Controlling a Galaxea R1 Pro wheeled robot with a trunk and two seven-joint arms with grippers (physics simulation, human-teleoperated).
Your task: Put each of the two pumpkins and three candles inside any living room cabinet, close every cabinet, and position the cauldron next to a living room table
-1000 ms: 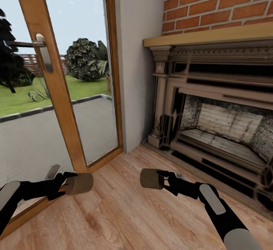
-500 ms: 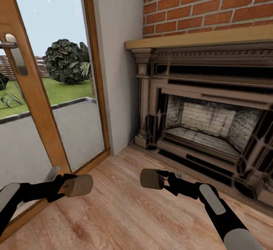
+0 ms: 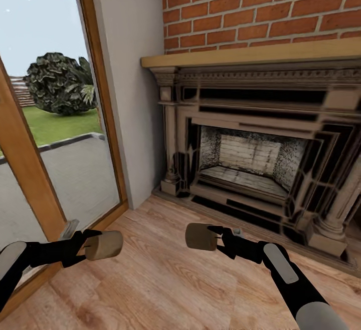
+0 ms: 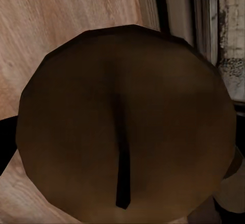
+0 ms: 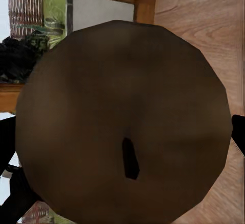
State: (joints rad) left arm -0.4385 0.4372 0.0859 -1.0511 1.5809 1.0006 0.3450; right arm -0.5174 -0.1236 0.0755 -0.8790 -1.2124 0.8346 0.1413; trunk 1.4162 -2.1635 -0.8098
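Two candles in hand, left gripper [image 3: 86, 246] clamped on one candle [image 3: 104, 245], right gripper [image 3: 216, 238] clamped on the other candle [image 3: 200, 236], above wood floor [image 3: 165, 285].

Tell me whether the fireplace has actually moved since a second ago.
No. The fireplace slides left in the head view together with the wall and glass door, so the camera turned right; both held candles keep their places.
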